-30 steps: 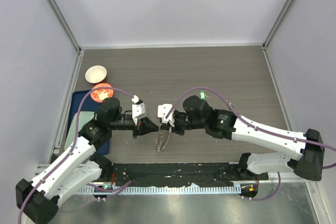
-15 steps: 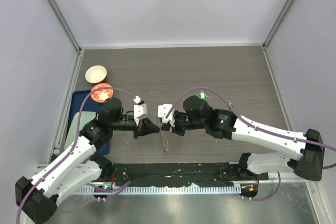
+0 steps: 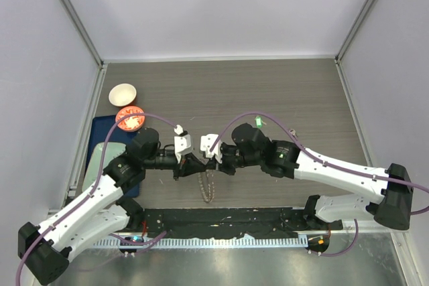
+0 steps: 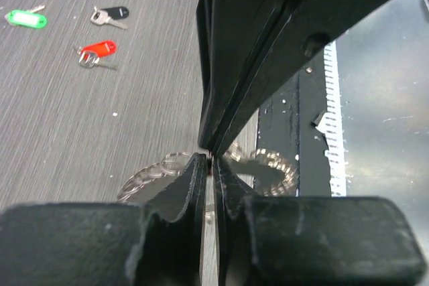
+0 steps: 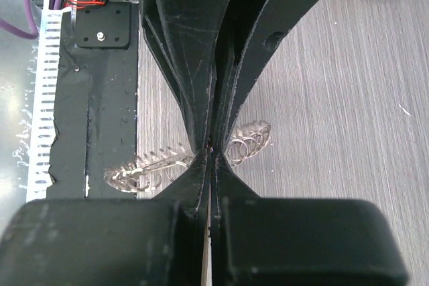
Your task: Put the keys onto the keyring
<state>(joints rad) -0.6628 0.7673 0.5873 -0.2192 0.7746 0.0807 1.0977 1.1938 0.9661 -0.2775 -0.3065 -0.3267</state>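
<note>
The keyring, a large loop of small linked metal rings, hangs just above the table between my two grippers. My left gripper and right gripper meet tip to tip, both shut, each pinching the ring's top. In the left wrist view the gripper is shut, with the keyring spreading to both sides behind it. The right wrist view shows the same for that gripper and the keyring. A green key, a black key and a red key lie on the table. The green key shows behind the right arm.
A white bowl and an orange bowl stand at the left, beside a blue tray. A black mat runs along the near edge. Walls close in the table on three sides.
My left gripper has moved very slightly right until its tips meet the right gripper's. The hanging keyring has turned and now shows more of its loop.
</note>
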